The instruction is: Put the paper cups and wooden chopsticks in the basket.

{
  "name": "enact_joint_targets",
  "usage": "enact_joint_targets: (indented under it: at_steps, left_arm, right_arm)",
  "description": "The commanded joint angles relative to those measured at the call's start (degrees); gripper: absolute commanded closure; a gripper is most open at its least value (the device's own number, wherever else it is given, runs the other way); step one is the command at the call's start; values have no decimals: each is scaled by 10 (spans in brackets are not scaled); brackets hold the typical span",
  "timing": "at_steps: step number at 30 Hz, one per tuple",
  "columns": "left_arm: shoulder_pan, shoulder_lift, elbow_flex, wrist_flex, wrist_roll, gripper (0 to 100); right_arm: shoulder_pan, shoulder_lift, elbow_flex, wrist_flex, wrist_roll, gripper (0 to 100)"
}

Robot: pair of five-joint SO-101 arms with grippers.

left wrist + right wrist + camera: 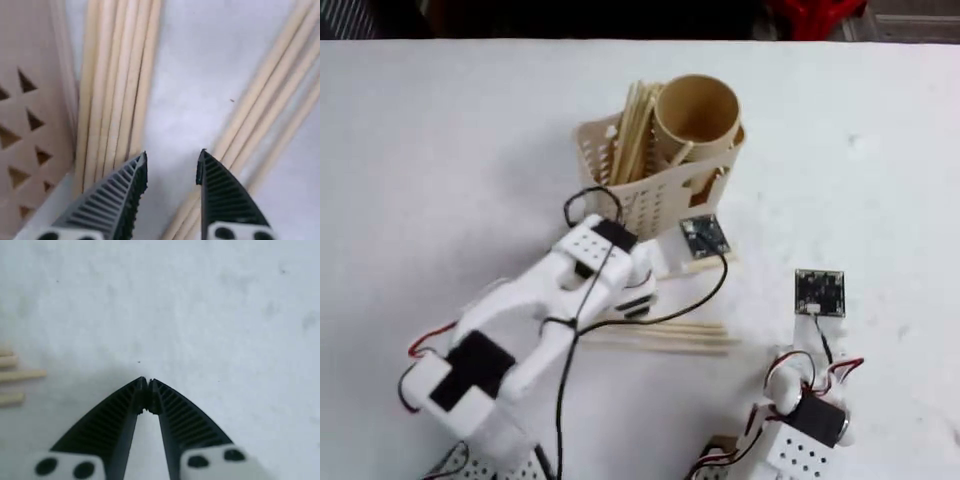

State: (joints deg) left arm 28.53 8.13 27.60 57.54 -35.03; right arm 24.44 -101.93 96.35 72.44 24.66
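In the high view, a beige plastic basket point(642, 195) with perforated walls stands in the upper centre of the white table point(440, 150). A smooth tan paper cup point(697, 115), round with its open mouth towards us, sits inside the basket. Just left of the cup, a sheaf of pale wooden chopsticks point(633, 125) leans out of the basket. More slim round loose chopsticks point(675, 335) lie flat in the lower centre of the frame, nearly side by side. A shorter stretch of stick point(698, 264) shows just below the basket. The white moulded left arm point(520, 330) runs from the lower left up to the basket's front wall, trailing a black cable point(700, 295). The right arm point(800, 430) sits in the lower right corner.

The left wrist view adds what the arm hides from above. The left jaws, black and ribbed, stand moderately apart and hold nothing, with bare table between their tips. One tip is over a tight bundle of sticks point(120, 85) lying along the basket's wall point(25, 125), whose triangular cut-outs are plain here. The other tip is next to a second slanting bundle point(270, 95).

The right wrist view shows the right jaws pressed together at the tips, empty, above the faintly mottled table. A few blunt chopstick ends point(20, 375) lie well apart from them.
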Motion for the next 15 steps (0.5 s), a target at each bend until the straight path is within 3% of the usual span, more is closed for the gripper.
enact_joint_targets:
  at_steps: [1,15]
  left_arm:
    - [-3,19,-25,6,-17,827]
    - [-6,38,-37,37,-16,830]
  right_arm:
    - [5,-10,5,3,-4,981]
    - [5,-10,5,3,-4,981]
